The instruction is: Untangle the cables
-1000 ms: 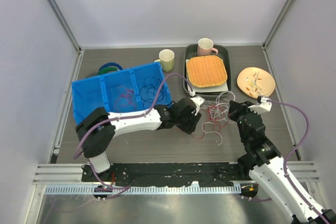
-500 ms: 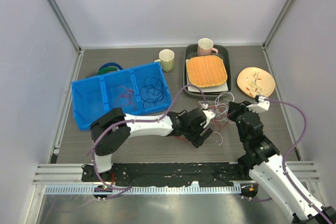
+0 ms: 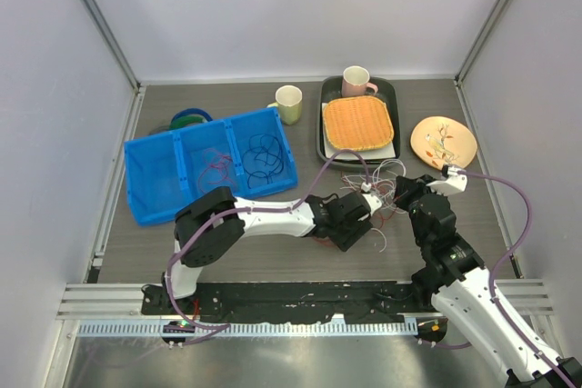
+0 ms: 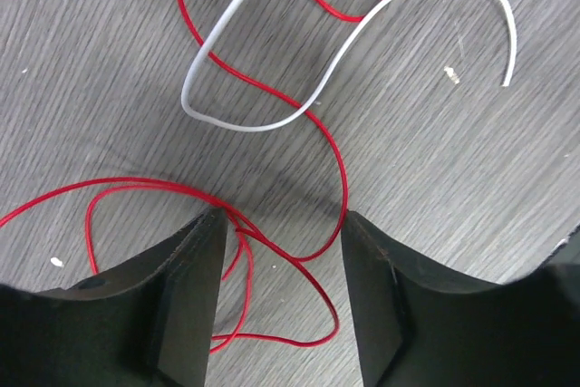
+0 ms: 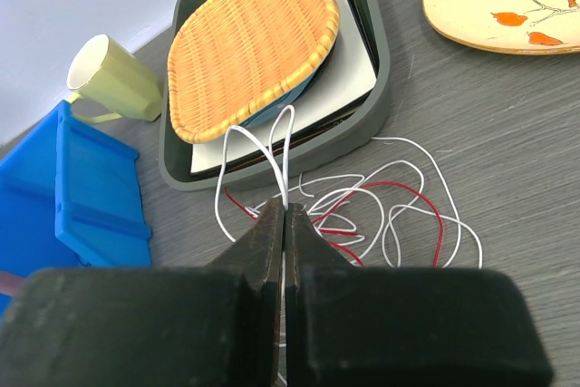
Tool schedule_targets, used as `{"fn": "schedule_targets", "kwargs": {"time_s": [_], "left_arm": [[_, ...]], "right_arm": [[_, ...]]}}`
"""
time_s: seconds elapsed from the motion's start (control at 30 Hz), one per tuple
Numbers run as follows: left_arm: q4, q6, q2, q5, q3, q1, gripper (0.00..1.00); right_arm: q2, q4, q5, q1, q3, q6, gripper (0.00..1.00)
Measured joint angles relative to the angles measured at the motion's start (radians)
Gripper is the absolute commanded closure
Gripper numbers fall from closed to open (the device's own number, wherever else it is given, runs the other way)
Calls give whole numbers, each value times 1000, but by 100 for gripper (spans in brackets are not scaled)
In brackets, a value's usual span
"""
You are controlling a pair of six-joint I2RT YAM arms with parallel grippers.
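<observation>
Where jaws pinch, the white cable (image 5: 287,165) seemingly points toward the tray (image 5: 381,88).

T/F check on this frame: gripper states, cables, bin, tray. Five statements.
1. The left gripper is open above a red cable. True.
2. The right gripper is open. False: it is shut on a white cable.
3. The blue bin holds no cables. False: red cables and dark cables lie in it.
4. The wicker tray rests on the dark tray. True.
5. The green mug stands in the dark tray. False: it stands on the table beside it.
</observation>
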Motion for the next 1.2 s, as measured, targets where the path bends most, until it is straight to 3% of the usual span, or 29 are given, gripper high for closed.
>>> {"fn": "schedule_targets", "kwargs": {"time_s": [0.23,0.33,0.37,0.43,0.7,0.93,1.07,1.2], "left_arm": [[-48,-3,21,-64,30,-9,64],[-73,-5,45,-95,68,-24,82],[-76,-5,51,-103,77,-27,93],[-79,-5,57,-120,87,-35,100],[-84,-36,17,-230,41,-42,100],[-99,-130,-275,-401,-137,-17,100],[-114,-214,-512,-466,-220,109,100],[-140,-301,-729,-515,-307,321,100]], "right_arm": [[1,0,0,0,0,0,99],[6,-1,0,0,0,0,99],[8,0,0,0,0,0,99],[10,-1,0,0,0,0,99],[11,-16,30,0,0,11,99],[35,-102,138,0,14,56,99],[50,-150,190,0,28,85,99],[92,-210,254,0,55,126,99]]}}
